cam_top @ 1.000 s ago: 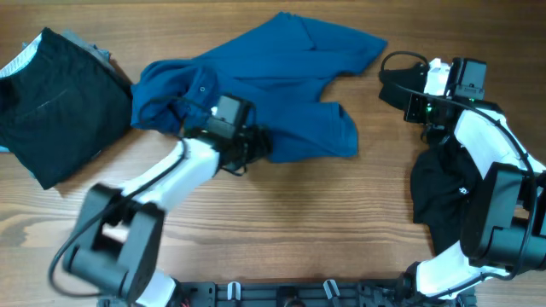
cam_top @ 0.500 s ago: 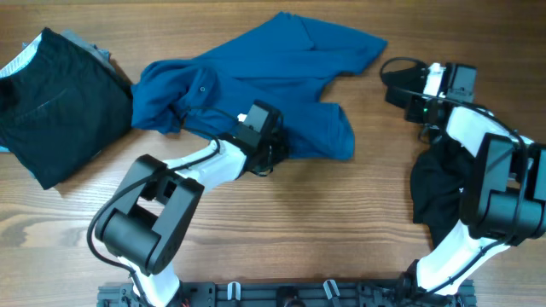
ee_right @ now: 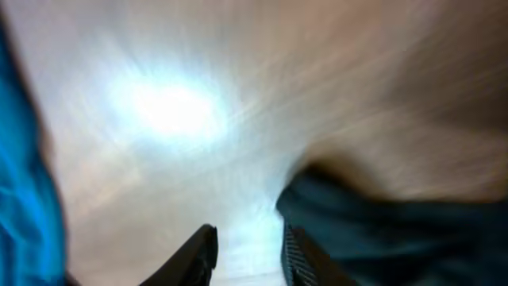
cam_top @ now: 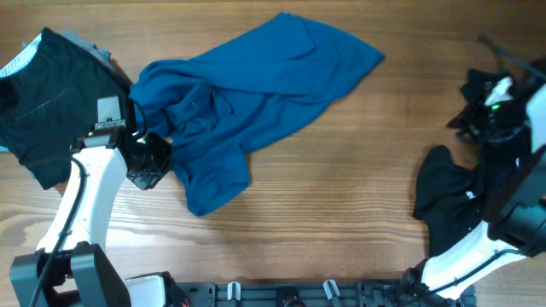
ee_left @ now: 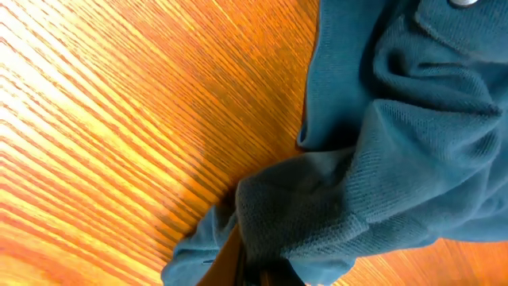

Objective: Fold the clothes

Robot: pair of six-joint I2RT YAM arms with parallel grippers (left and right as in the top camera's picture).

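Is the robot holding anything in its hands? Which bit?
The left gripper is pinching the blue shirt by a bunched-up bit of its edge. The right gripper is open and looks empty, though that picture is blurry.

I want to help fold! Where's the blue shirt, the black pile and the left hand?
blue shirt (cam_top: 264,85), overhead view, middle of its body.
black pile (cam_top: 51,107), overhead view, top of the folded cloth.
left hand (cam_top: 158,160), overhead view, between its fingertips at the shirt's edge.
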